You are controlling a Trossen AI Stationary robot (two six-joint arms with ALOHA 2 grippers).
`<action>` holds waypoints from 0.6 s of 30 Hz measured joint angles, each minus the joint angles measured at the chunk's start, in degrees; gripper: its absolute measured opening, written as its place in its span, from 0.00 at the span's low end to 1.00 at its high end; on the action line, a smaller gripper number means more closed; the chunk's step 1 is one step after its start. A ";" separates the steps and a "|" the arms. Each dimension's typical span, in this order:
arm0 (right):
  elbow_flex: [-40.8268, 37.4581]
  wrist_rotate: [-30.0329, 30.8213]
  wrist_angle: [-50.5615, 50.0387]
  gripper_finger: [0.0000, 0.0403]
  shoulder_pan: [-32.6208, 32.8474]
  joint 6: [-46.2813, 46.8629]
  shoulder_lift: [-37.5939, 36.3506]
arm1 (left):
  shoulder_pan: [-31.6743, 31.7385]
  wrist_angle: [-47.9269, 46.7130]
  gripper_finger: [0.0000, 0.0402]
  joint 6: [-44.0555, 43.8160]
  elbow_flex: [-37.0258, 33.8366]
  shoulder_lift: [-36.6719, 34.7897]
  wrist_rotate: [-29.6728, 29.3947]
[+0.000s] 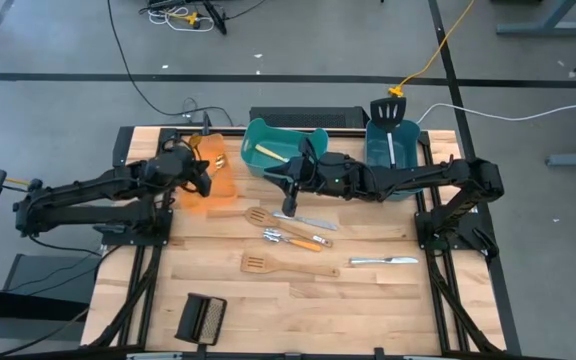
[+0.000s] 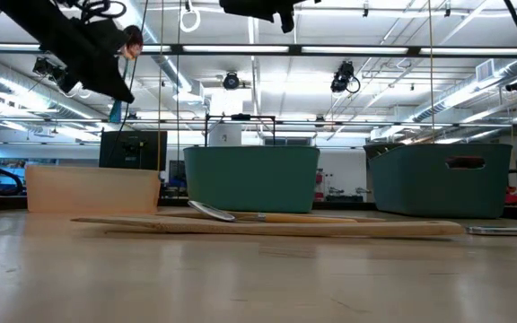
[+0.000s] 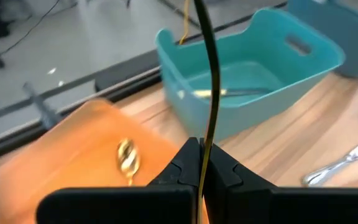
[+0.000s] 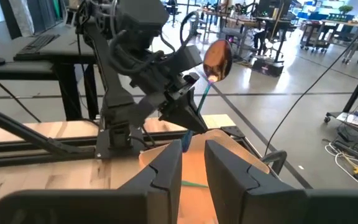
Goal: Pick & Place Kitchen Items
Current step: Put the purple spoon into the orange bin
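My left gripper (image 1: pixel 204 178) is above the orange bin (image 1: pixel 213 190), shut on a small spoon with a coppery bowl (image 4: pixel 217 60). A gold spoon (image 3: pixel 127 155) lies in that bin. My right gripper (image 1: pixel 290 203) is open and empty, raised above the table's middle (image 2: pixel 258 9), facing the left gripper. On the table lie two wooden slotted spatulas (image 1: pixel 261 216) (image 1: pixel 268 264), a silver knife (image 1: pixel 308 222), a short utensil (image 1: pixel 293 238) and another silver knife (image 1: pixel 383 261). A black slotted spatula (image 1: pixel 390 118) stands in the right teal bin (image 1: pixel 393 150). My left gripper pinches the spoon's thin handle (image 3: pixel 202 134) near its lower end between its two shut fingers. The spoon stands up out of the fingers, bowl uppermost (image 2: pixel 133 40), lifted clear above the orange bin.
The middle teal bin (image 1: pixel 280 150) holds a pale utensil (image 3: pixel 229 93). A black ribbed block (image 1: pixel 200 318) lies at the near left. Bare wood lies at the near right. Cables run on the floor beyond the far edge.
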 joint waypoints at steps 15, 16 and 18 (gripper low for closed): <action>-0.02 -0.04 -1.45 0.20 0.09 -0.02 0.00 | 9.27 -10.03 0.01 -3.77 0.00 0.21 6.51; -0.02 -0.04 -1.44 0.20 0.09 -0.07 0.00 | 10.01 -10.27 0.01 -3.77 0.00 0.21 7.07; -0.02 -0.04 -1.47 0.20 0.09 -0.22 0.00 | 11.49 -11.03 0.01 -3.53 0.00 0.19 8.56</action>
